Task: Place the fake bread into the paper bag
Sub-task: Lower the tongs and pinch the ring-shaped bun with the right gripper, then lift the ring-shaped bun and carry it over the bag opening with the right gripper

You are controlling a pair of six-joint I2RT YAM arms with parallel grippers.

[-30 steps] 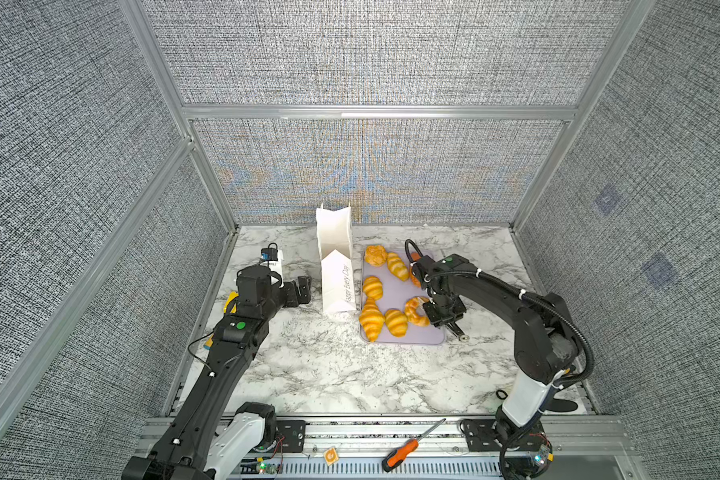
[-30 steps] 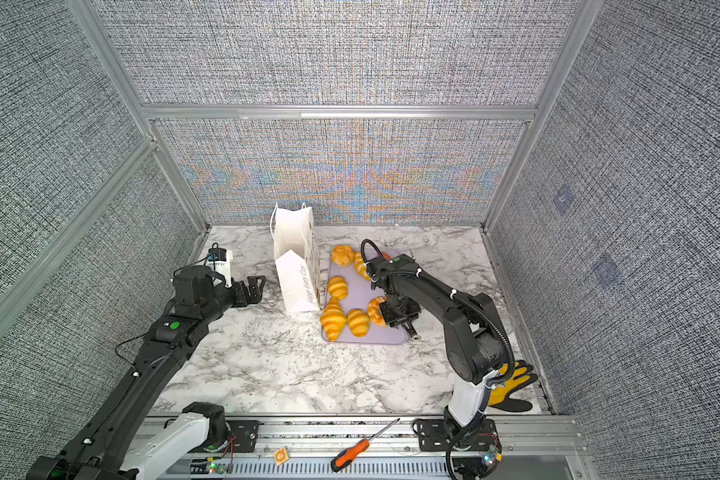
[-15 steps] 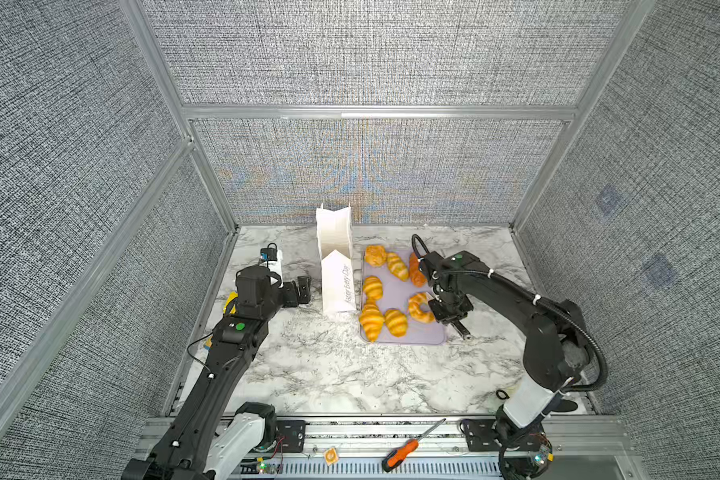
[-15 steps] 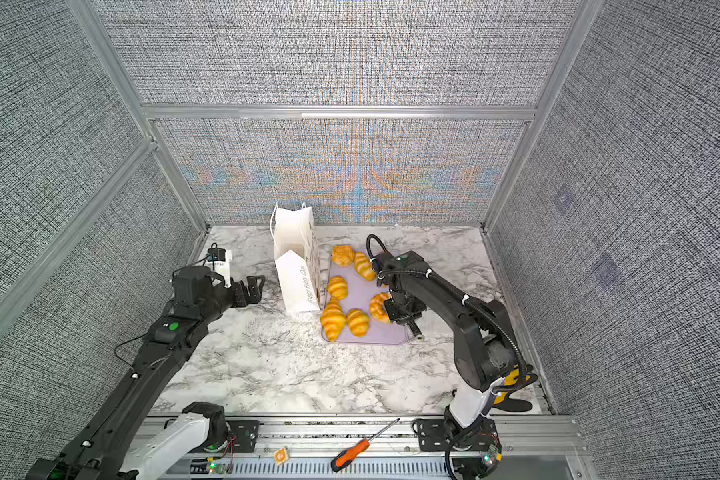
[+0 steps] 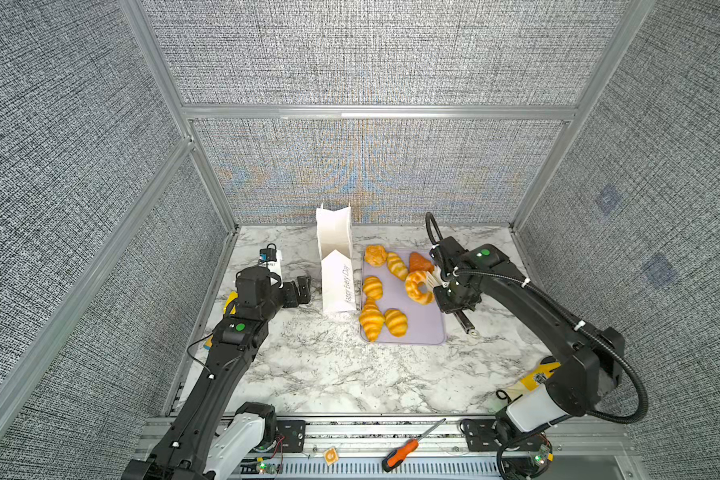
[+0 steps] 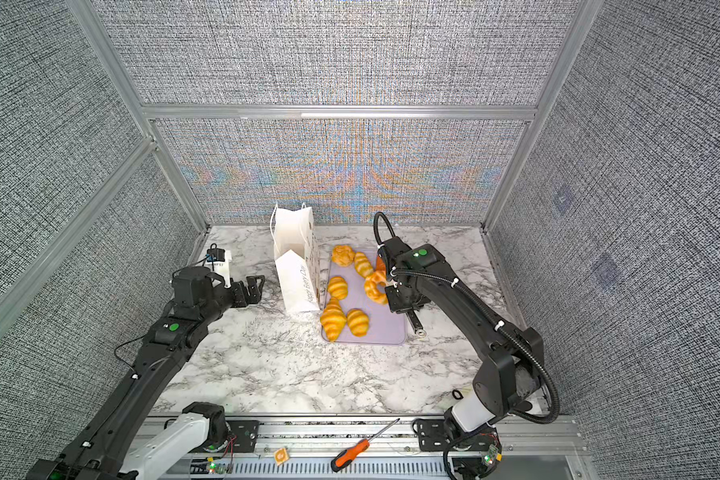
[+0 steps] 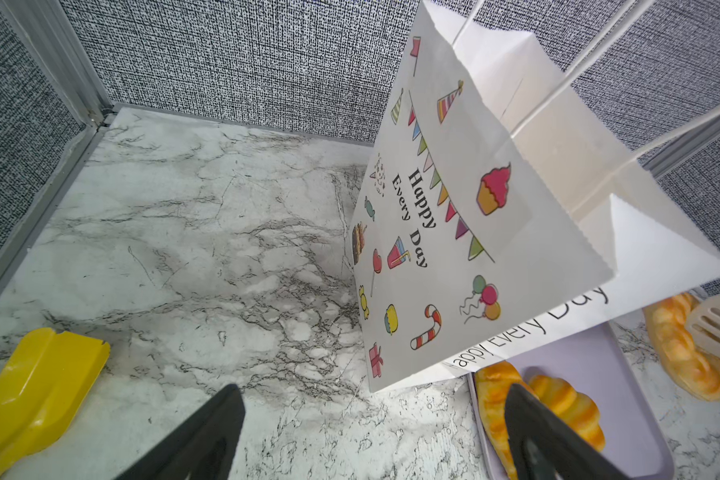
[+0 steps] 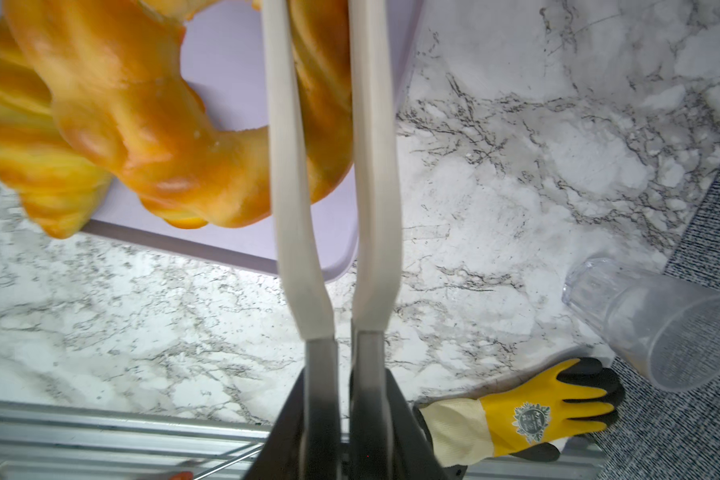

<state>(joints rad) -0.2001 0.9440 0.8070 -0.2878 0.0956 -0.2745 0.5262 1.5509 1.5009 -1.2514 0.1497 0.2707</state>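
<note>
Gripping step looks done: right gripper (image 5: 454, 296) squeezes cream tongs (image 8: 292, 166), whose blades are almost closed on rim of ring doughnut (image 5: 419, 286), low over lilac tray (image 5: 427, 332). 6 other pastries lie on tray. Left gripper (image 7: 375, 415) is wide apart, empty, near upright paper bag (image 5: 337, 278). Next move probably needs high lift over bag rim, then release.

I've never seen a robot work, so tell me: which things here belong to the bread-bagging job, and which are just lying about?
In the job: doughnut, nipped by the tongs in the right pincer; other pastries on the tray; paper bag; open left pincer.

Lying about: yellow scoop, glove, clear cup, screwdriver.
</note>
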